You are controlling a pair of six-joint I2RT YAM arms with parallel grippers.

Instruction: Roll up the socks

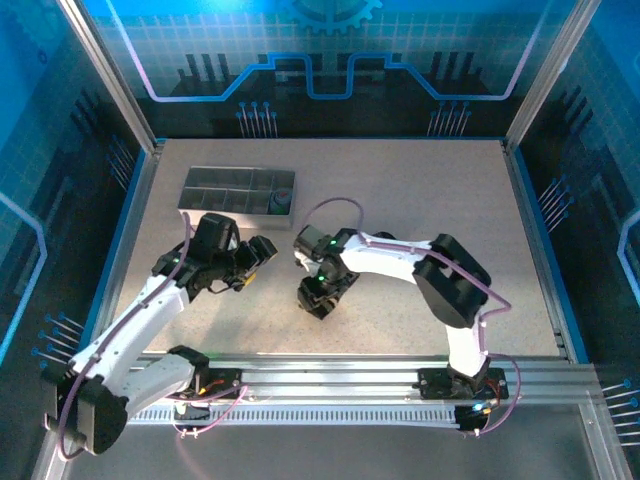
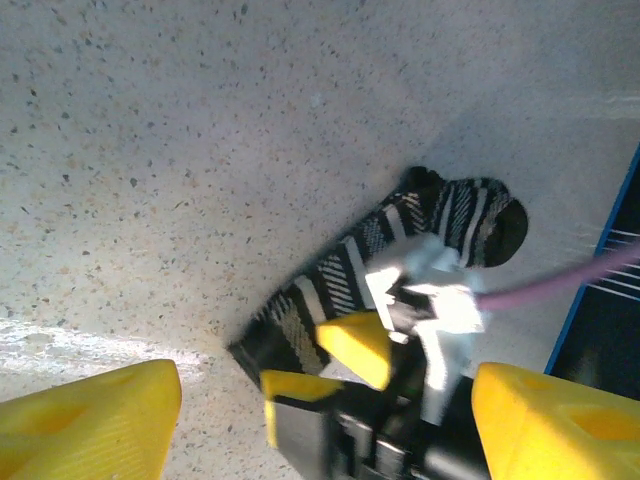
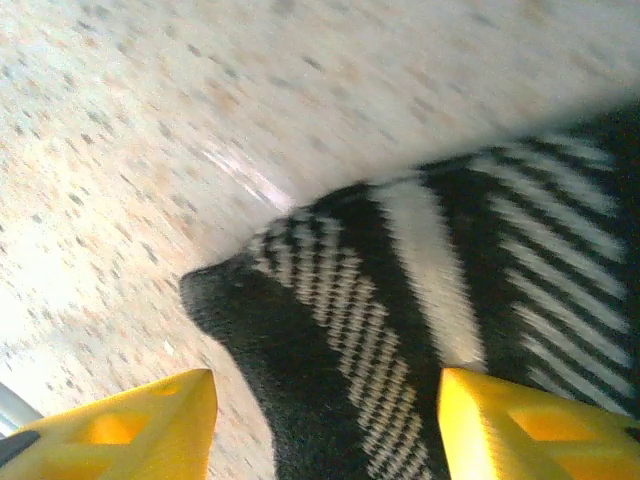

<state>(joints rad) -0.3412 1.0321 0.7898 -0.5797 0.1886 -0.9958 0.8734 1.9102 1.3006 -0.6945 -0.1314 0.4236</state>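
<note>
Speckled grey table (image 1: 420, 220) is spread under both arms. Nearest the bases, the right gripper (image 3: 325, 400) is seen low over the black striped sock (image 3: 400, 320); its yellow fingers (image 3: 130, 425) are parted and nothing is pinched (whether the cloth is brushed cannot be told). The sock is laid flat on the table; its long line is run the same way as the line from one finger to the other. One finger is placed over bare table just past the sock's short end; the other is placed over the sock's body. So the roll is judged to be started from that end, and by the right arm, as it is the nearer one. The left gripper (image 2: 325, 395) is held wide open and empty, near by, pointed at the sock. The sock's whole length and its rounded far end are given by the left wrist view; the weave is given close up by the right wrist view. Farthest off, the grey tray (image 1: 237, 188) is seen from above.
</note>
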